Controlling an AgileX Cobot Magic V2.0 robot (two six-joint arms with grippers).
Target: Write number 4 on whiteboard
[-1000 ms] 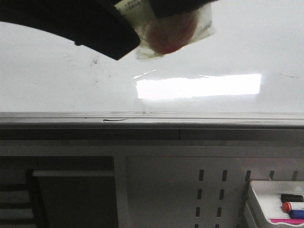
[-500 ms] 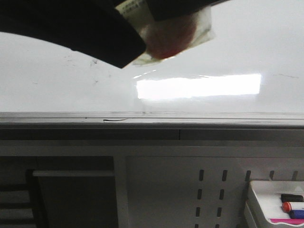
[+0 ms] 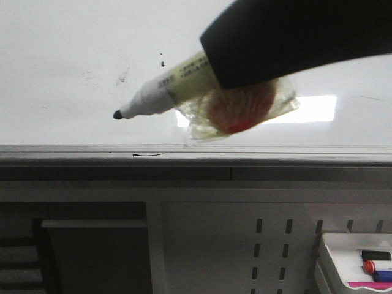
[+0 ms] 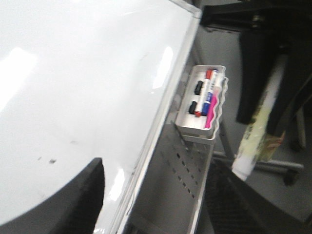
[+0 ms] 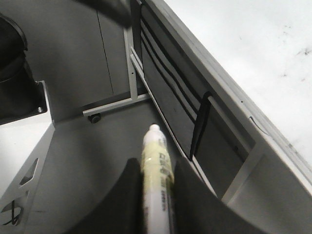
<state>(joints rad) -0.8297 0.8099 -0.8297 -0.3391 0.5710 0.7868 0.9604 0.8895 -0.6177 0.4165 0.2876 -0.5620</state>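
Here the right gripper is sitting nearest the front camera, its two dark fingers pressing together on the body of one marker, which is pointing out ahead of them so the black tip is leading toward the writing surface. In the front view that tip is showing uncapped and aimed at the lower left part of the whiteboard; whether it is touching the surface cannot be told from these views. A crumpled bit of clear film with a red patch is clinging around the marker just under the fingers, probably a wrap to steady the grip. The left gripper is showing as two dark fingers at the bottom of its wrist view, and they are apart. Behind the marker the single whiteboard is standing upright with a bright glare, a few small black smudges and dots, and no number 4 visible yet, so the writing is judged still to be done. Lower right, one small white tray is hanging on the stand, holding several spare pens, at least three.
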